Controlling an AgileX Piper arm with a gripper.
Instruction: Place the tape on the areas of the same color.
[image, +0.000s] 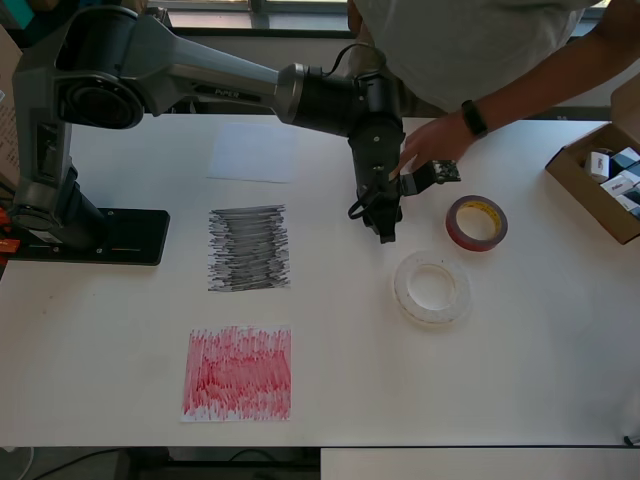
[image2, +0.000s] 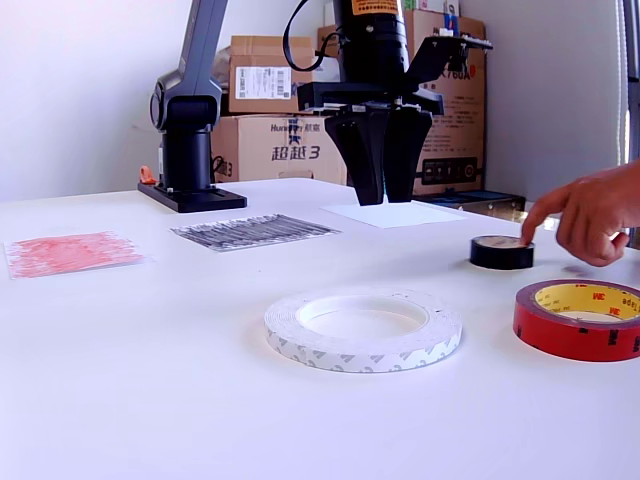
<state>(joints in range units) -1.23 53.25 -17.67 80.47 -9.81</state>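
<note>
Claw (image2: 382, 190): hung fingers-down above the worktop (image: 500, 400), fingers part open, holding nothing; no roll touched it.

Black roll (image2: 501, 252): lay on bare worktop at about 12 o'clock from the claw's tips in the overhead view, hidden there by the robot's own gripper; the exterior view showed a person's fingertip at its edge.

Dark-red roll (image: 476, 222): flat on bare worktop, at 3 o'clock from the claw in the overhead view.

White ring (image: 432, 288): flat on bare worktop, at 5 o'clock from the claw, just beside the red roll.

White sheet (image: 253, 152), black-scribbled sheet (image: 248, 248), red-scribbled sheet (image: 238, 373): ranged in a column at 9 o'clock from the rolls, well apart from them; none carried a roll.

Carton (image: 575, 185) of small boxes: at the 3 o'clock edge, overhead view.

Status, as judged: nothing placed; all three rolls left to be picked up and set on matching sheets.
</note>
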